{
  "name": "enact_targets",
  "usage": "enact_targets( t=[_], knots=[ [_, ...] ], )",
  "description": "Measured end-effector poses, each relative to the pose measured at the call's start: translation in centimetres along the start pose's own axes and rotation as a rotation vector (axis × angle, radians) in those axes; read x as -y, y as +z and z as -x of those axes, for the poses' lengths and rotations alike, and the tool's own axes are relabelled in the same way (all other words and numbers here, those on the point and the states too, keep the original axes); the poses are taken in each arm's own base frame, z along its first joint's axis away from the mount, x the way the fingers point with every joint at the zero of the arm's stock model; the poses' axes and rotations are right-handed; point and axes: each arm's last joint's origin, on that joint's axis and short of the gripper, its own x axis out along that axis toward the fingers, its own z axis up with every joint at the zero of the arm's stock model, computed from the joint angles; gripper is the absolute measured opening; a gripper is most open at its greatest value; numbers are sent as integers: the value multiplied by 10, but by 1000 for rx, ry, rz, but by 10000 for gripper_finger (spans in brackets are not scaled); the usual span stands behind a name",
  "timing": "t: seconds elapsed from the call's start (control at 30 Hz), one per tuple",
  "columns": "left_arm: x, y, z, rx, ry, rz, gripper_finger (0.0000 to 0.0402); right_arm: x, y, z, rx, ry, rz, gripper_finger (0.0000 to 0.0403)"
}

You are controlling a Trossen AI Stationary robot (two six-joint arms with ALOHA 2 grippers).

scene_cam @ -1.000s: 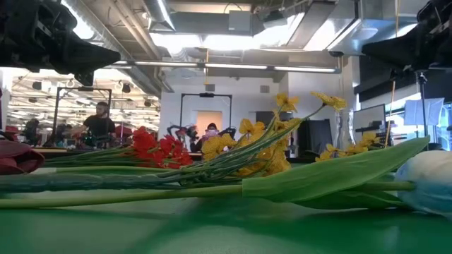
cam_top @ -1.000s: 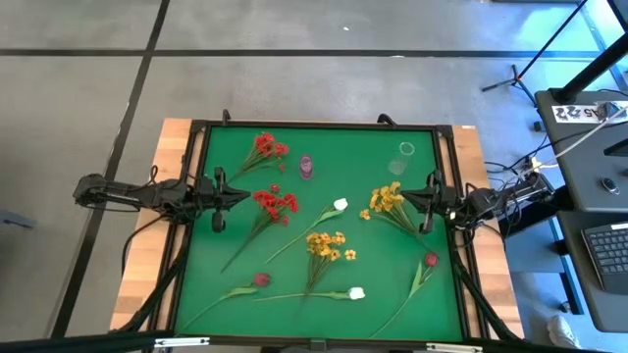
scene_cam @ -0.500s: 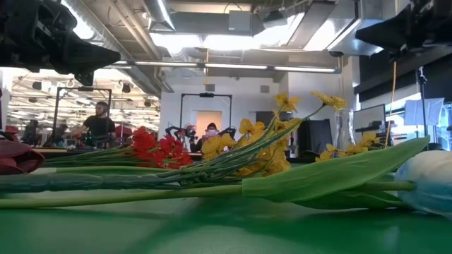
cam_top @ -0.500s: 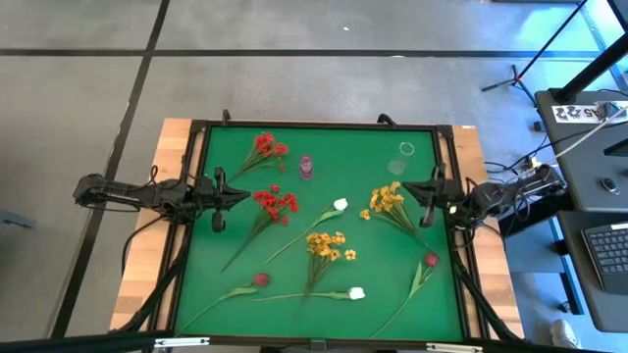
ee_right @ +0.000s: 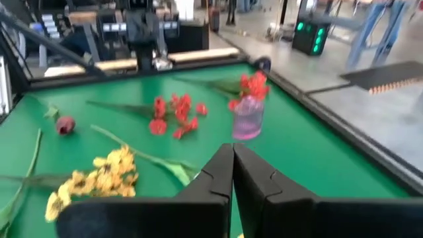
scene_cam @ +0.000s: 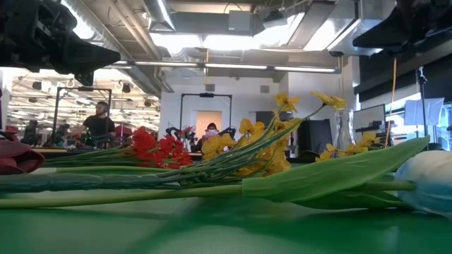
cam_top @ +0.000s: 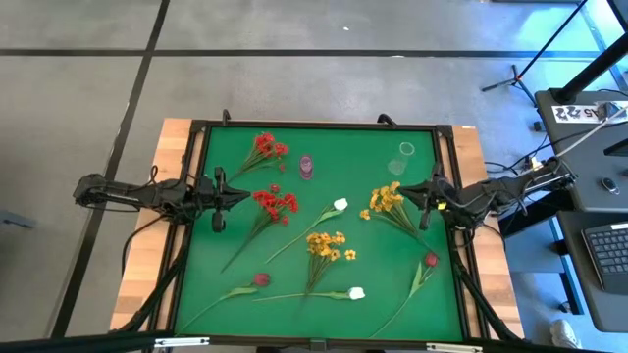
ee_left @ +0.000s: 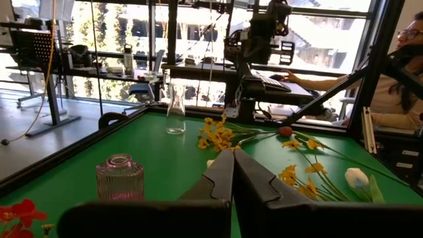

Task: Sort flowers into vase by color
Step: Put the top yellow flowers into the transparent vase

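Nothing is sorted yet: in the high view all 8 flowers lie loose on the green table (cam_top: 216, 294), and the 2 vases stand empty near the upper edge, a pink vase (cam_top: 306, 166) just left of centre and a clear vase (cam_top: 405, 153) at upper right. 2 red sprays sit at upper left (cam_top: 267, 148) and centre left (cam_top: 276, 202); 2 yellow-orange sprays lie at centre right (cam_top: 387, 199) and below centre (cam_top: 326, 244); 2 white buds rest at centre (cam_top: 340, 205) and lower centre (cam_top: 356, 292); 2 maroon buds lie at lower left (cam_top: 261, 279) and lower right (cam_top: 430, 260). The left gripper (cam_top: 232, 196) hangs at the mat's left edge, near the centre-left red spray, fingers (ee_left: 221, 177) pressed together on nothing. The right gripper (cam_top: 413, 192) sits at the right edge, close beside the centre-right yellow-orange spray, its fingers (ee_right: 221, 170) likewise closed and empty. The task appears to be at its very start, with the right arm the likelier one to begin. The next move calls for parting the fingers, descending onto a thin green stem rather than the blossoms, and pinching it low enough that the head can be swung upright into a vase mouth. The narrow vase necks probably demand careful alignment.
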Motion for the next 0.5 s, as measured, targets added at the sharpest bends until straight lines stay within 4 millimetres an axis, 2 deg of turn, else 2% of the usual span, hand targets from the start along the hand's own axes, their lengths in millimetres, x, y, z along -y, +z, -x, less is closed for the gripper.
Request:
enact_targets(
  t=[0.2,0.5],
  knots=[
    [0,0,0,0,0,0,0,0,-8,-2,-79,0,-51,31],
    [0,0,0,0,0,0,0,0,-18,0,-187,40,-138,136]
  ],
)
